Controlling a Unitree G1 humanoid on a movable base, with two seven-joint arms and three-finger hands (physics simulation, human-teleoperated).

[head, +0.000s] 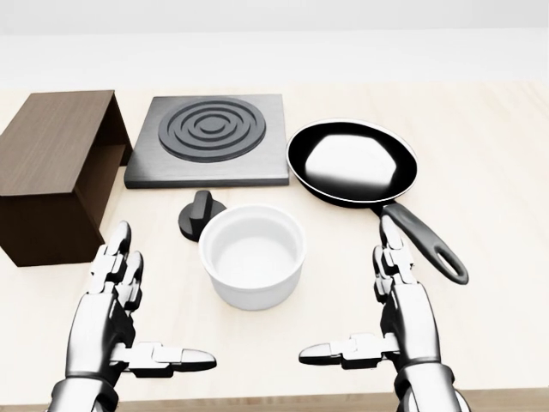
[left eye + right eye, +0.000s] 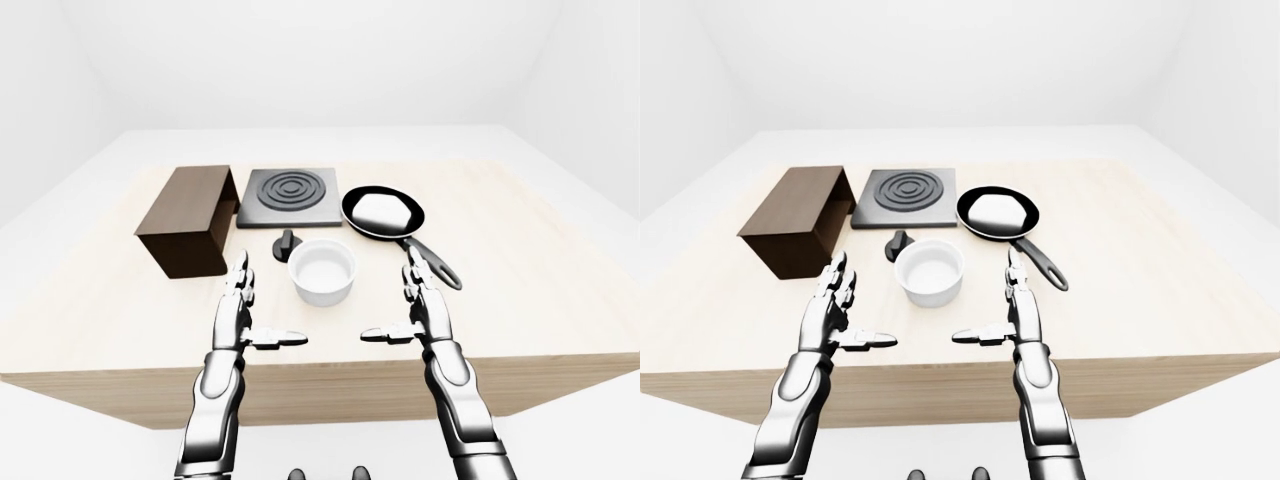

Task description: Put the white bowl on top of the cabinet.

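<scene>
Reaching in with the left hand point(image 1: 120, 330) and right hand point(image 1: 395, 322) both open and empty could bump the white bowl point(image 1: 252, 255) into the knob point(image 1: 201, 215) or pan point(image 1: 353, 163) before it reaches the cabinet point(image 1: 53, 172).

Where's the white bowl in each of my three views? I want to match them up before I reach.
Head view: white bowl at centre, slightly low, just below the black knob.
Left-eye view: centre, just below the middle.
Right-eye view: left of centre, mid-height.
Shared landmark: the black knob touches or nearly touches the bowl's upper-left rim in every view, with the stove plate above it.
</scene>
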